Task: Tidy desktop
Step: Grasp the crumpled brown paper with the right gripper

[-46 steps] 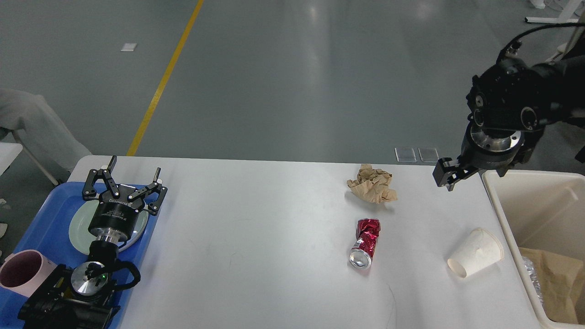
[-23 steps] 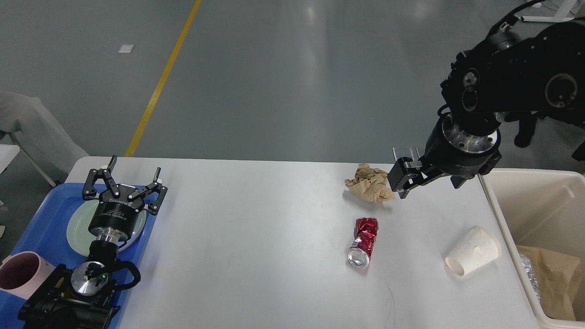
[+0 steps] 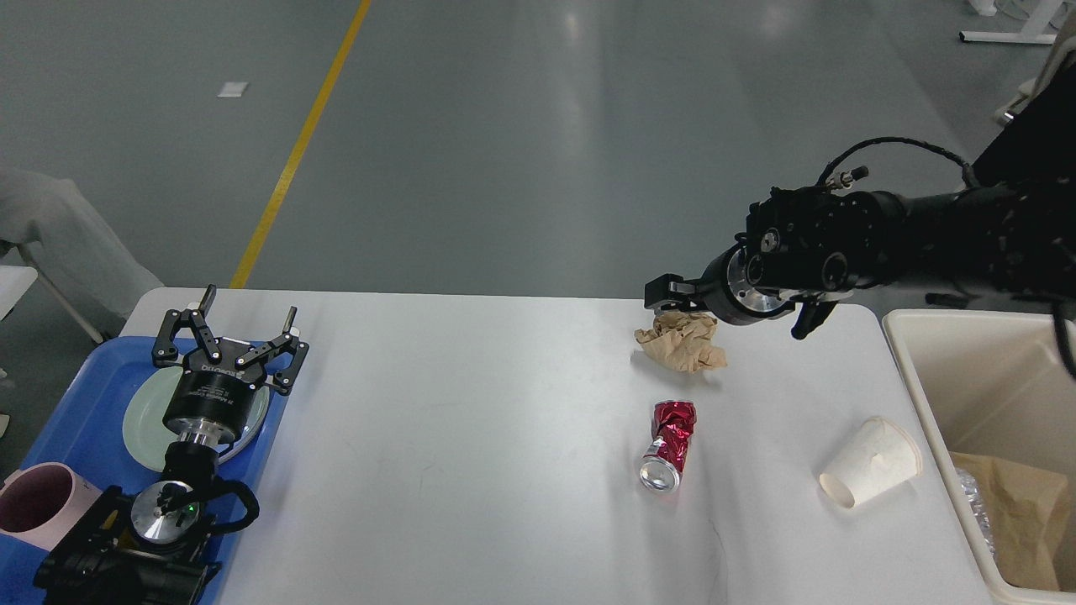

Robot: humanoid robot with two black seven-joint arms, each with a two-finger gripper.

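The white desktop (image 3: 471,437) carries three pieces of litter on its right half: a crumpled brown paper (image 3: 683,344), a crushed red can (image 3: 670,444) lying on its side, and a white paper cup (image 3: 871,474) tipped over. My right gripper (image 3: 674,296) reaches in from the right and hovers at the far top edge of the crumpled paper. It is dark and seen from the side, so its fingers cannot be told apart. My left gripper (image 3: 249,306) stands open and empty over the tray at the left.
A blue tray (image 3: 80,395) at the left edge holds a pale green plate (image 3: 141,420) and a pink mug (image 3: 35,502). A cream bin (image 3: 975,370) at the right edge contains brown paper and clear plastic.
My right arm has swung left and down from near the bin's far corner to the crumpled paper. The left arm and the litter have not moved.
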